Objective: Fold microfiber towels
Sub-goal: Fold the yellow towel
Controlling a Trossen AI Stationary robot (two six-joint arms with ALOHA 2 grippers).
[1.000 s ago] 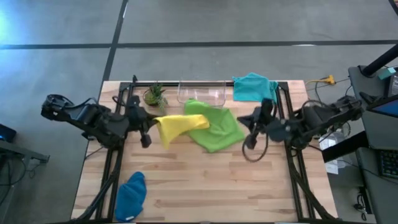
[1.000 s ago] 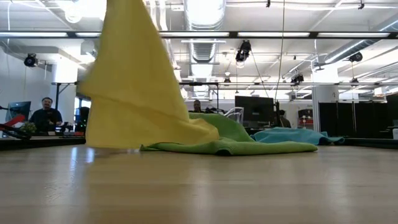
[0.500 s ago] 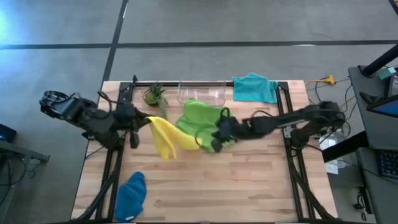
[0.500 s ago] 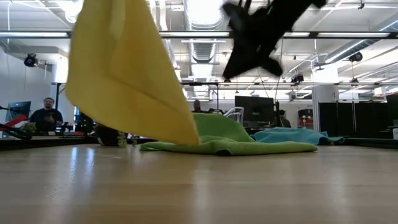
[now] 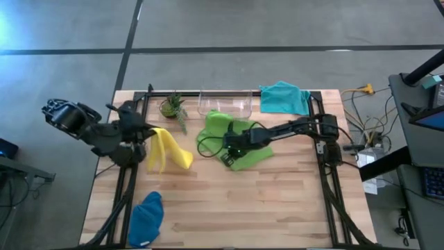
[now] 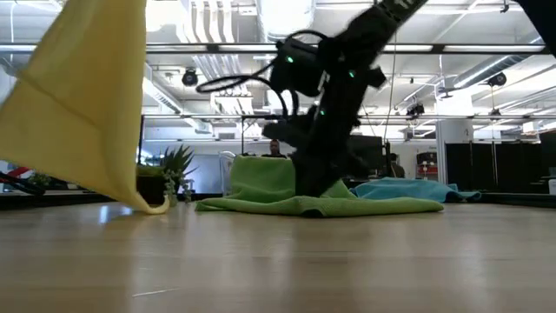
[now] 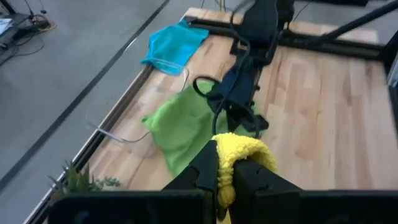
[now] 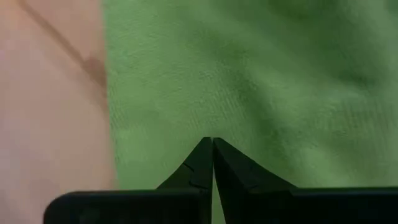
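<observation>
Looking down from the high view, the left gripper [image 5: 143, 132] has its jaws clamped on the yellow towel [image 5: 166, 149], which droops limp below them; the right gripper [image 5: 229, 147] presses down with jaws together on the lime green towel [image 5: 236, 135].

Low view: the yellow cloth hangs in soft folds, its lowest tip brushing the surface [image 6: 278, 261].

Left wrist view: fabric bunches between the jaws. It is light and floppy, best held by a corner.

Right wrist view: jaws together, tips against green pile.

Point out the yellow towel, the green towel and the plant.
yellow towel [image 5: 165, 149], high view, middle of the hanging cloth
green towel [image 5: 216, 126], high view, bare upper left part
plant [image 5: 173, 106], high view, its leaves
</observation>
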